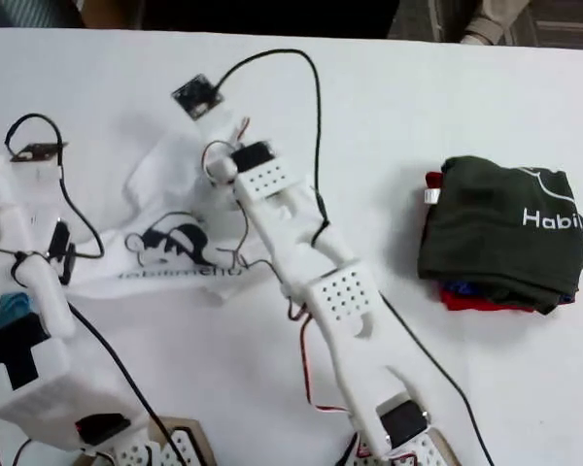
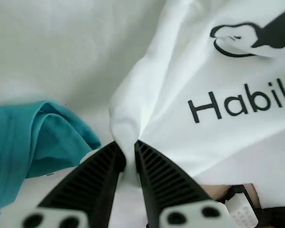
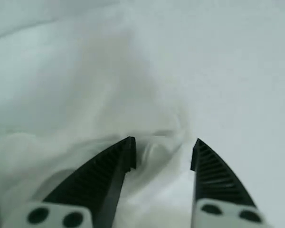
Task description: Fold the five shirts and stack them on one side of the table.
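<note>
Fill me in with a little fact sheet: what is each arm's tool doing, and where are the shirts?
left tool: shut, pinching a fold of the white shirt
right tool: open, at a rumpled part of the same white shirt
white shirt: lying unfolded on the table, print facing up
teal shirt: crumpled beside the left tool, not folded
stack: folded, toward the right side of the high view; dark green shirt on top, red shirt and blue shirt edges peeking out beneath

Jaws parted, the right gripper (image 3: 164,142) straddles a bunched white shirt (image 3: 152,164)
</note>
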